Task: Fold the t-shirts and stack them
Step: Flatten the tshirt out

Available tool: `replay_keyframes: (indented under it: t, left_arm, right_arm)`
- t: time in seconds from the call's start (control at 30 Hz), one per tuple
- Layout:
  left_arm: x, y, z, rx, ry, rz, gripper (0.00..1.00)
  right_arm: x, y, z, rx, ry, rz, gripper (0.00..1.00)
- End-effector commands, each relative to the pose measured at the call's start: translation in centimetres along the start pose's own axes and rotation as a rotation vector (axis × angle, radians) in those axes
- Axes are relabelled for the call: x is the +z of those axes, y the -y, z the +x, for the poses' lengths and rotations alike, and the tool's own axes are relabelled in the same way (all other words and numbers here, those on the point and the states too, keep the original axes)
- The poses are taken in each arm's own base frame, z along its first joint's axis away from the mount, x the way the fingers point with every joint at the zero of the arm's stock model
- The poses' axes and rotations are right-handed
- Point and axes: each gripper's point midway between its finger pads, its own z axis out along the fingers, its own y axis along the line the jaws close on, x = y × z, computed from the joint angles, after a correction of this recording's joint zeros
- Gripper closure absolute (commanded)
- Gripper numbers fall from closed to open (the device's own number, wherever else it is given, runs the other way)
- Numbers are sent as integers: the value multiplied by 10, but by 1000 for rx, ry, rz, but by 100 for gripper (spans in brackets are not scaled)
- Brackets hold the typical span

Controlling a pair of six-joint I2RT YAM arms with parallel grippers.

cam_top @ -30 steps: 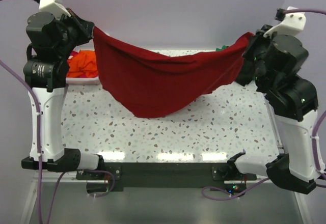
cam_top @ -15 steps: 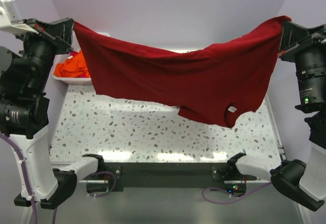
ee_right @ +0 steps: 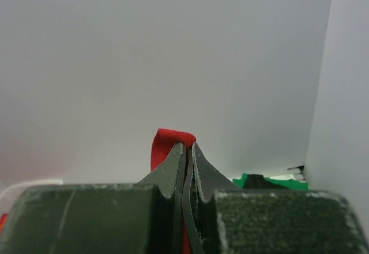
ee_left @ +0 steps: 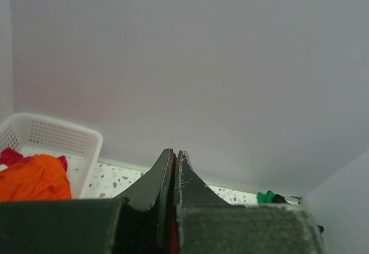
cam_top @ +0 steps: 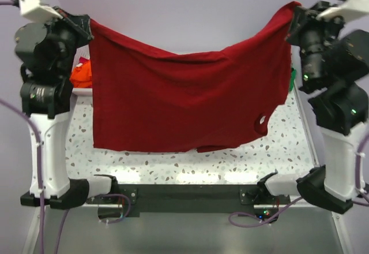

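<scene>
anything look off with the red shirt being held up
The dark red t-shirt hangs askew between the left gripper and right gripper: its top edge sags mid-span and its lower right part is bunched, with a small gap showing the table, probably the neck opening rather than a tear.

Soft matt cloth, loosely creased, for the dark red t-shirt (cam_top: 184, 104) across the middle of the top view; same matt cloth, crumpled, for the orange t-shirt (ee_left: 34, 179) at lower left of the left wrist view. White perforated plastic, faintly glossy, for the basket (ee_left: 57, 135). Speckled stone-look table (cam_top: 173, 161), smooth and shiny. Matt black, grainy and scratched, on left gripper (ee_left: 175, 153) and right gripper (ee_right: 189, 148).
</scene>
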Motion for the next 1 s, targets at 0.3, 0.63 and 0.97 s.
replay_keyframes:
  t: [0.3,0.63,0.97]
  left_arm:
    - [66,-10,-9,-41,109,-64,100]
    - [29,8,-42,-54,177,8,100]
    - [-64,23,-88,-32,278,76,100]
  right_arm:
    - [52,-9,-17,-118,136,115,100]
    - [-1,14,-72,-48,241,49,100]
    - [-88,55,-113,17,309,-40,100]
